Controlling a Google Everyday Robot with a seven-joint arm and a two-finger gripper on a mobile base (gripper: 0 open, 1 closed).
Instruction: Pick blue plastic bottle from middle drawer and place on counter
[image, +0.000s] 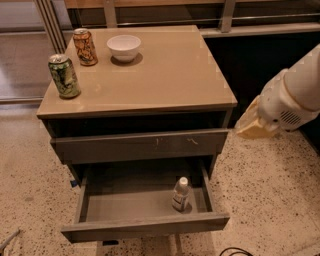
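The blue plastic bottle (181, 194), clear with a white cap and a white-and-blue label, stands upright at the right side of the open middle drawer (125, 206). The glossy tan counter (165, 75) tops the cabinet. My gripper (254, 126), on the end of the white arm, hangs to the right of the cabinet at about the height of the top drawer. It is well above and to the right of the bottle and touches nothing.
A green can (64, 76), an orange can (85, 47) and a white bowl (124, 47) stand on the counter's left and back. The scratched upper drawer front (150, 145) is closed. Speckled floor surrounds the cabinet; a dark wall lies behind the arm.
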